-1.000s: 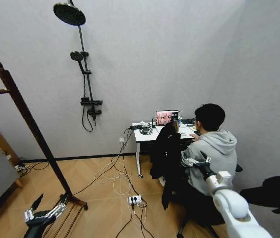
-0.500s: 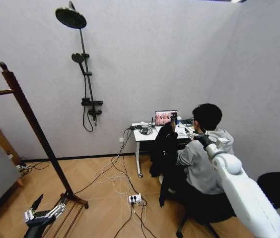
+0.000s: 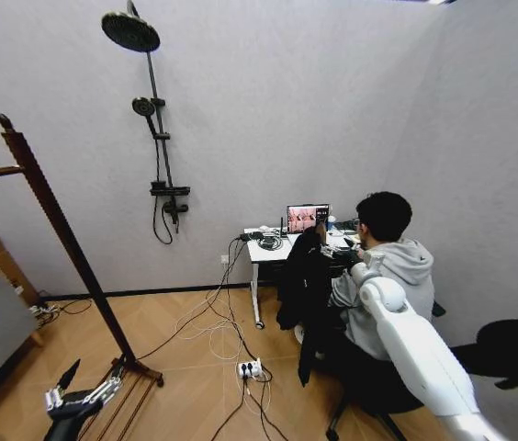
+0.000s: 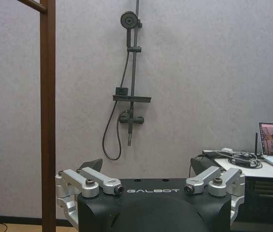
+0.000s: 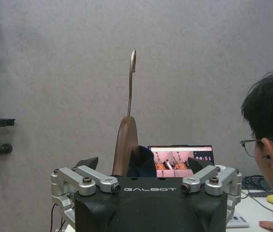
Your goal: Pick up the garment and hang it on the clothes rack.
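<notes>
While its fingers stand spread wide with nothing gripped, the right gripper (image 5: 146,166) faces a wooden hanger (image 5: 126,145) just ahead, carrying the garment (image 3: 307,299), long, black and soft, hanging beside a desk (image 3: 268,251). The left gripper (image 4: 146,166), equally spread and empty, sits low beside the clothes rack (image 3: 57,239).

Even, bright indoor light; head view edges bowed; sharp

head: high, looking down the room | wrists: low, level, wall-facing | shared: laptop (image 3: 308,218), probably desk
</notes>
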